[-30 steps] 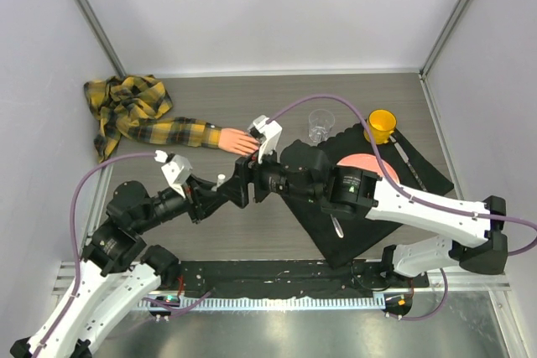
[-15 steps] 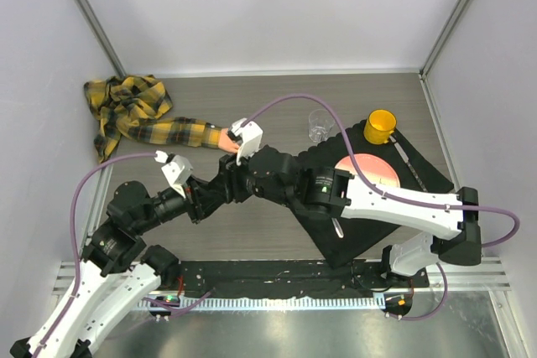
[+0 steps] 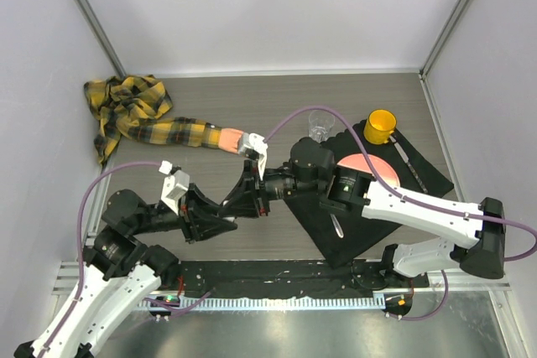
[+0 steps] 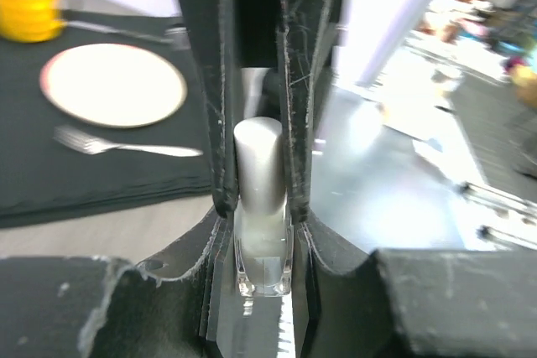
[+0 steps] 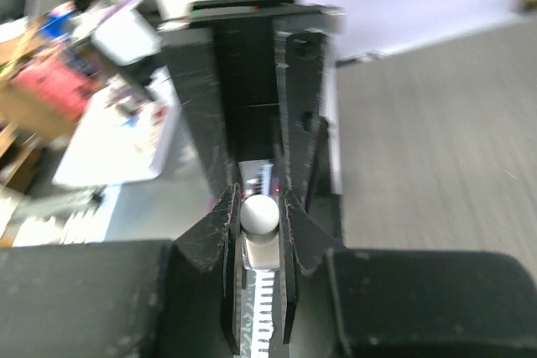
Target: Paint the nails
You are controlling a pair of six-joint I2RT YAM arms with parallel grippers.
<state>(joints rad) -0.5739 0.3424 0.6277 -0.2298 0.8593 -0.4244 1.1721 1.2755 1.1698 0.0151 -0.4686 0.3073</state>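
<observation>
Bottle pulled back from the hand; cap gripped for opening.

Within the last half second both grippers have been drawn away from the fake hand (image 3: 232,137) and are now met tip to tip near it, at its 5 o'clock. The left gripper (image 4: 256,207) is seen clamped on the clear bottle (image 4: 262,267). The right gripper (image 5: 260,207) is closed narrowly on the bottle's white cap (image 5: 260,215). The hand is partly covered by the right gripper at 10 o'clock in the top view, sticking out of the plaid sleeve (image 3: 168,133). The nails are hidden and no paint is seen. Judged: uncapping in hand, painting not begun.
</observation>
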